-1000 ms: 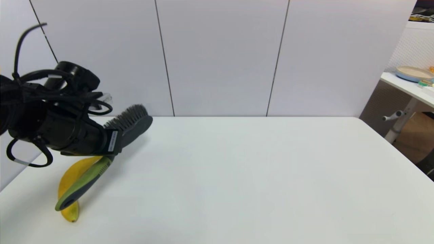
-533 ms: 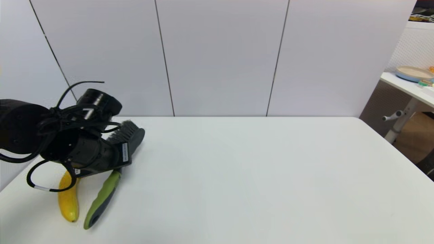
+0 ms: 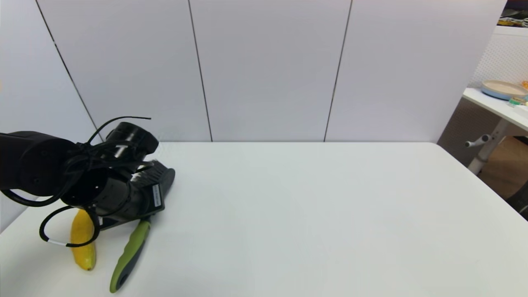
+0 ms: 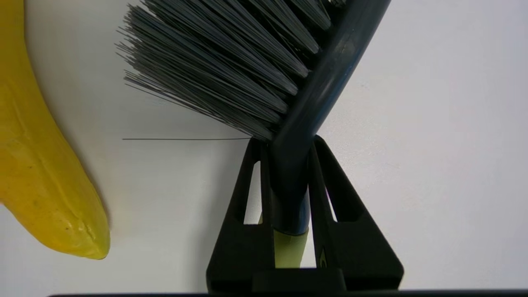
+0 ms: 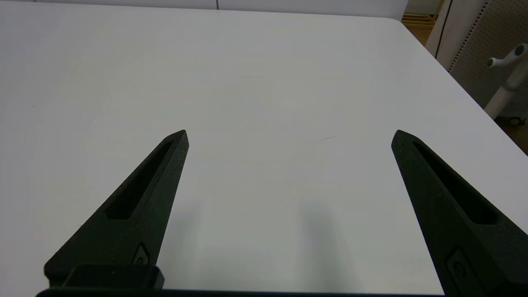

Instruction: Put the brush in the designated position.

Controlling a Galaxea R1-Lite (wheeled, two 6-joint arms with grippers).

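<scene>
A white table [image 3: 313, 214] spreads wide, bare to the right of the left claw [image 3: 154, 194], and behind it stands a wall [image 3: 268, 70] of pale panels split by thin dark seams. Far off to the right is a side table [image 3: 495, 105] on a white leg, carrying a shallow plate [image 3: 503, 88], with brown floor [image 3: 501, 165] beneath.

Brush [image 3: 131, 251] neck in left hand [image 3: 154, 198]
</scene>
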